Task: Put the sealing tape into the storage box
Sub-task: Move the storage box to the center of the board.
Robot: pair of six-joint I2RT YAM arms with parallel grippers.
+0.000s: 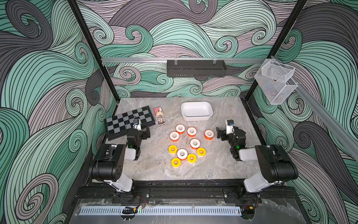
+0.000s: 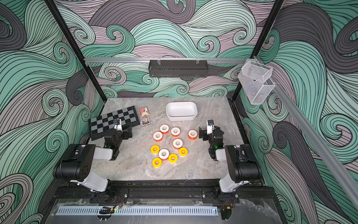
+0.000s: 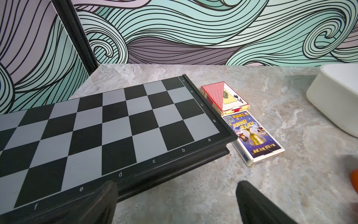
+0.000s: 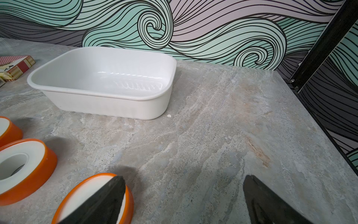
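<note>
Both jaws gape, holding nothing. Ten tape rolls [image 1: 195, 143] lie on the worktop [image 1: 155, 166] between them, one just beside the right jaws. The box [image 1: 196, 116] beyond is empty: all ten remain to move.

The left arm [image 1: 108, 164] and right arm [image 1: 277, 166] share one build: a bulky, rounded black joint housing, the left one dotted with small screw holes [image 1: 118, 168], joined to glossy white links [image 1: 124, 183]. A green light [image 1: 131, 145] glows on each forearm. The left hand [image 1: 147, 132] and right hand [image 1: 219, 133] are black with blunt, wedge-shaped fingers [image 4: 271, 203]. Each carries a white-mounted camera [image 1: 230, 123] with blue detail. Thin red and black wires [image 1: 142, 200] trail at the bases.
</note>
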